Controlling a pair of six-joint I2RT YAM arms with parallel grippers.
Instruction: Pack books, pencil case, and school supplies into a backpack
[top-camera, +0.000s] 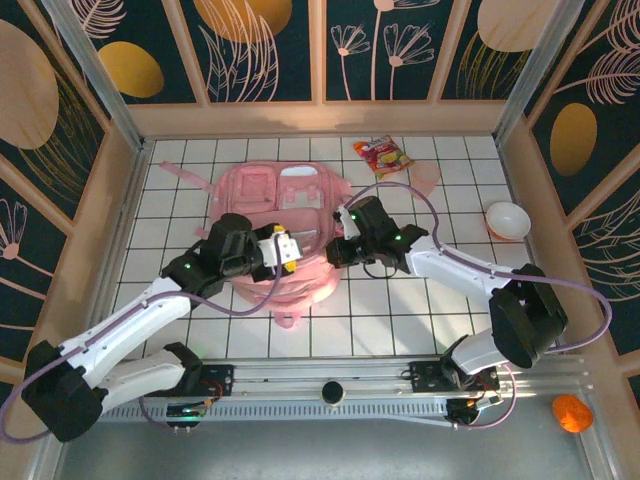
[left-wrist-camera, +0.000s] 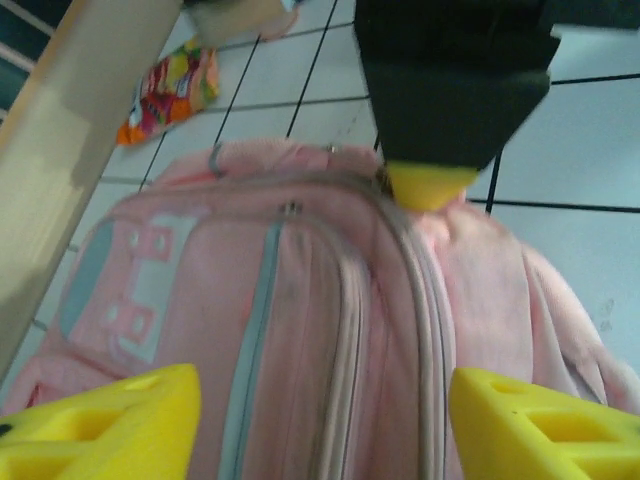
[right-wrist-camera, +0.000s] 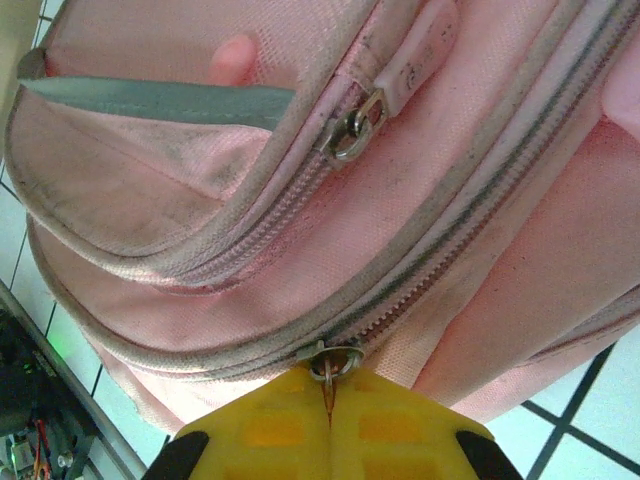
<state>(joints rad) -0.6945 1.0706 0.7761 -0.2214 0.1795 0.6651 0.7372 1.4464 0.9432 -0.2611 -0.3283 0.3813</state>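
Top external: snack packet (top-camera: 383, 155) beyond backpack (top-camera: 268, 190)

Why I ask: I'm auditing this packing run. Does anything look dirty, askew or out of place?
The backpack has grimy zipper tracks, smudged dark against pink fabric. An orange object lies off the table, past the rail at the near right corner.

A robot test cell: tiled table (top-camera: 400, 310) walled by decorated panels (top-camera: 260, 50).
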